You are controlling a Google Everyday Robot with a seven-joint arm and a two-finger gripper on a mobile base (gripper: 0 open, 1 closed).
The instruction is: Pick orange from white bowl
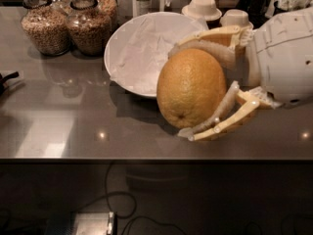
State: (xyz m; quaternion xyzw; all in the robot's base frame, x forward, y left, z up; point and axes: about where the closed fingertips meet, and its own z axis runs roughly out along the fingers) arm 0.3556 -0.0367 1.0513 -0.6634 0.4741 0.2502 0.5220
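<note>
The orange is a yellow-orange dimpled fruit, large in the view, held in the air in front of the bowl. My gripper reaches in from the right and is shut on it, one cream finger over its top and one under its lower right. The white bowl stands tilted on the grey counter behind and left of the orange, lined with crumpled white paper, with no fruit in it. The orange hides the bowl's right rim.
Two glass jars of grain stand at the back left. Small white cups on saucers stand at the back right. The counter's front edge runs across the lower part, with cables on the dark floor below.
</note>
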